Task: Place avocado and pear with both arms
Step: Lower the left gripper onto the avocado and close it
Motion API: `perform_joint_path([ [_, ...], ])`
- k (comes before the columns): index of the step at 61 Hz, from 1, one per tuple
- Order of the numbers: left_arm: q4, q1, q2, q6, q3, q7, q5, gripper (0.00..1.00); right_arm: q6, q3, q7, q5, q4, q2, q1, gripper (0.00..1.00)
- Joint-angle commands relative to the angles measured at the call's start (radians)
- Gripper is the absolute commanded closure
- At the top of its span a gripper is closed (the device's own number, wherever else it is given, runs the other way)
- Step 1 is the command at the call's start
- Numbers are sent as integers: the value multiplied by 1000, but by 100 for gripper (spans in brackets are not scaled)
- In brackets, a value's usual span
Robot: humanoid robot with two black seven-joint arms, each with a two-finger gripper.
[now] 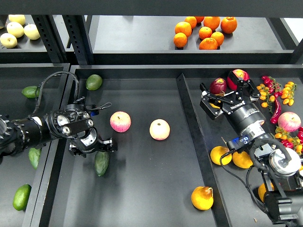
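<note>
Black worktop [142, 189], divided into bays, fruit partly sorted by kind. Left hand [97, 147]: above the avocado [101, 163], fingers apparently touching it; whether clamped I cannot tell. Right hand [215, 99]: fingers apart, empty, in the right bay. Pear [202, 198]: loose beside the divider, bottom centre.

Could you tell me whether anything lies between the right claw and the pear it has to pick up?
Yes. The right claw is up by a red apple. The pear lies at the near edge, just across the divider, with yellow fruit between.
</note>
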Motion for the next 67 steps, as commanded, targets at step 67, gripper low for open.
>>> perform_joint_path([
  [67, 92, 73, -40, 0, -8, 0, 31, 1, 7, 2, 0, 2, 3, 0, -9, 0],
])
